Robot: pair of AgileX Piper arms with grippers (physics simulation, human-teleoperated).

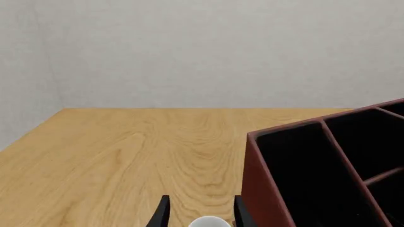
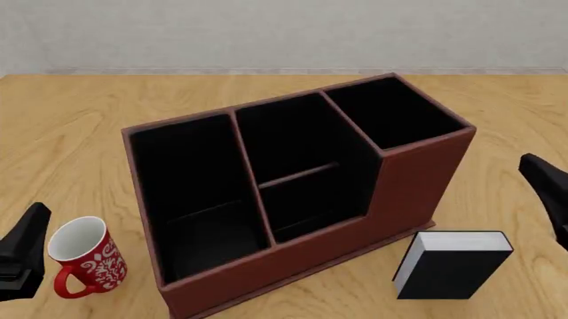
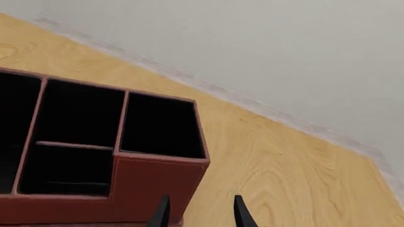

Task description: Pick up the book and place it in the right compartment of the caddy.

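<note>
No readable text or numbers anywhere; red mug point(image 2: 84, 264) carries only white swirl pattern, no letters.

caddy point(image 2: 390, 199): mid-table point(image 2: 71, 119), set at an angle
right compartment point(image 2: 390, 113): caddy's far-right end
book point(image 2: 453, 264): before the caddy's right end, apart
mug point(image 2: 84, 259): left of the caddy's near-left corner

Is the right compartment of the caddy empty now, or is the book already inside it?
Empty. The right compartment shows only black lining, and the book stands upright on the table in front of the caddy.
</note>
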